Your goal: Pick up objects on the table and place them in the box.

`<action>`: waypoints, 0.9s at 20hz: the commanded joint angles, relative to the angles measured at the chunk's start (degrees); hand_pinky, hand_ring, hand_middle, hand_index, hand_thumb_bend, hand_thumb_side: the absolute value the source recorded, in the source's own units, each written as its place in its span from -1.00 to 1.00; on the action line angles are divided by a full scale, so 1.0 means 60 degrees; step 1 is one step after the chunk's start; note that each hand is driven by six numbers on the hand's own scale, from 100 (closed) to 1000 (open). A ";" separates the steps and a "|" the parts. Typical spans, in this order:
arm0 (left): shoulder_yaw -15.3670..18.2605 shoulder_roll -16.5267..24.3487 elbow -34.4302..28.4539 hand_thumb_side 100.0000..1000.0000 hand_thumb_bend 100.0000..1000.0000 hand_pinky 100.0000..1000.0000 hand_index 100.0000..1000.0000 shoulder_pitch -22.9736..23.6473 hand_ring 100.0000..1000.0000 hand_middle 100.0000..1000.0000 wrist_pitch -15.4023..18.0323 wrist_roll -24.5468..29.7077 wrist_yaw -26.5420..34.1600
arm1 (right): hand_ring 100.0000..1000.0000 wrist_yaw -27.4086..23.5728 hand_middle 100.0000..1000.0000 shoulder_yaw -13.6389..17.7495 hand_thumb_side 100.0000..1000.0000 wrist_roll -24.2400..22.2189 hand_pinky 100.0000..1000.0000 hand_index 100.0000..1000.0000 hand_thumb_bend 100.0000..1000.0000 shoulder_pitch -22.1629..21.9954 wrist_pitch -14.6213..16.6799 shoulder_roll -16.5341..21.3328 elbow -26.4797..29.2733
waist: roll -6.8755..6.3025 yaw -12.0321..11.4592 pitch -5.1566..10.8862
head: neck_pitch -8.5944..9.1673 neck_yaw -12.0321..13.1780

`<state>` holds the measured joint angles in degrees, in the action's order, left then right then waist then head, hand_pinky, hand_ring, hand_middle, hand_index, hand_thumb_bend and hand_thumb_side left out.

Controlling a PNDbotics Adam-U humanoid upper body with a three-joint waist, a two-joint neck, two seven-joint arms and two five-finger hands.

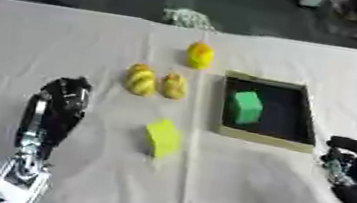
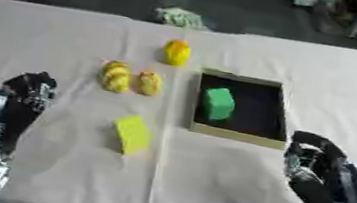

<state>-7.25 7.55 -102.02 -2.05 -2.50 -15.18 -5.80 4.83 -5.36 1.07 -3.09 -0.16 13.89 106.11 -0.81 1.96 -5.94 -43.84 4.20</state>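
Cloth: pale beige cloth covers the table (image 1: 67,41), seen from above.
Box: shallow tan box (image 1: 265,138) with a dark inside, right of the table's centre, nearer the right edge than the left.
Already in the box: a green block (image 1: 247,106), sitting flat in the box's left half.
Still on the table: a yellow-green block (image 1: 162,138) near the centre, just left of the box's near-left corner; two small yellow lumpy things side by side, the left yellow piece (image 1: 140,79) and the right yellow piece (image 1: 173,86), left of the box; a rounder yellow thing (image 1: 199,55) beyond the box's far-left corner, toward the far edge.
Left hand: the left hand (image 1: 66,97) hovers over the near-left part of the table, fingers curled, holding nothing, well apart from every object.
Right hand: the right hand (image 2: 317,157) sits by the near-right edge, just short of the box's near-right corner, fingers curled and empty.
Step in hand: between picks, judging by one block boxed and four things left.
Next move: probably a reach for the yellow-green block, which calls for uncurling the fingers first, then lifting it over the box's low wall.
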 commanded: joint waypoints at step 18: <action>0.0051 0.0289 -0.0217 -0.11 -1.00 0.36 0.08 -0.0136 0.40 0.10 -0.0020 -0.0014 -0.0154 | 0.15 -0.0040 0.30 0.0025 -0.62 0.0021 0.14 0.44 -1.00 0.0050 -0.0043 0.0086 0.0102 | 0.0009 -0.0013 0.0097 | -0.0046 0.0000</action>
<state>-7.45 7.99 -102.15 -2.14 -2.54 -15.20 -6.34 4.80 -5.36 1.16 -3.09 -0.36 13.89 106.11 -0.78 1.86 -5.93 -43.84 4.20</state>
